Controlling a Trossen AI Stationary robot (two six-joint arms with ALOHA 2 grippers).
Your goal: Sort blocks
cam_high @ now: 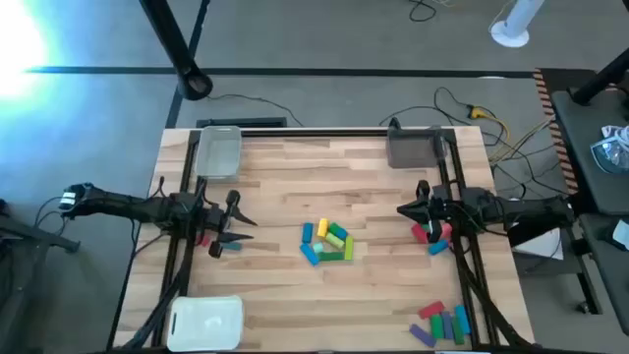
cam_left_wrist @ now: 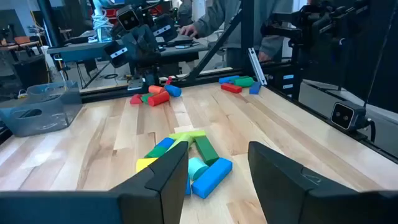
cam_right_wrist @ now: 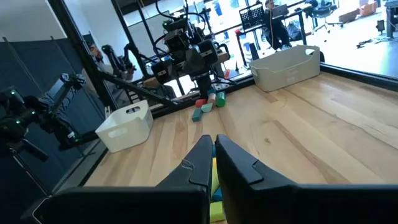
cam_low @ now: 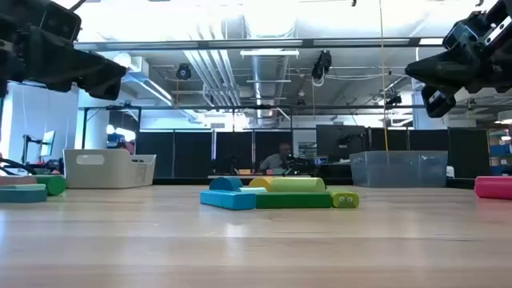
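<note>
left gripper [cam_high: 239,222] is hovering over the left part of the light wooden slatted table [cam_high: 295,305], fingers spread apart and gripping nothing, with a red block and a teal block [cam_high: 228,248] lying just beside it. two trays are sitting along the left side: a light grey plastic rectangular tray [cam_high: 218,152] at the far corner and a white plastic rectangular tray [cam_high: 206,322] at the near corner. a central cluster of small solid-coloured blocks [cam_high: 328,242], blue, yellow, green and teal, is lying at the middle of the table between both arms. right gripper [cam_high: 405,209] is hovering right of that cluster, fingers pressed together and gripping nothing, with red and blue blocks [cam_high: 430,236] lying beneath it. a grey rectangular tray [cam_high: 414,148] is sitting at the far right corner. a group of red, green, blue and purple bars [cam_high: 441,324] is lying at the near right corner.
</note>
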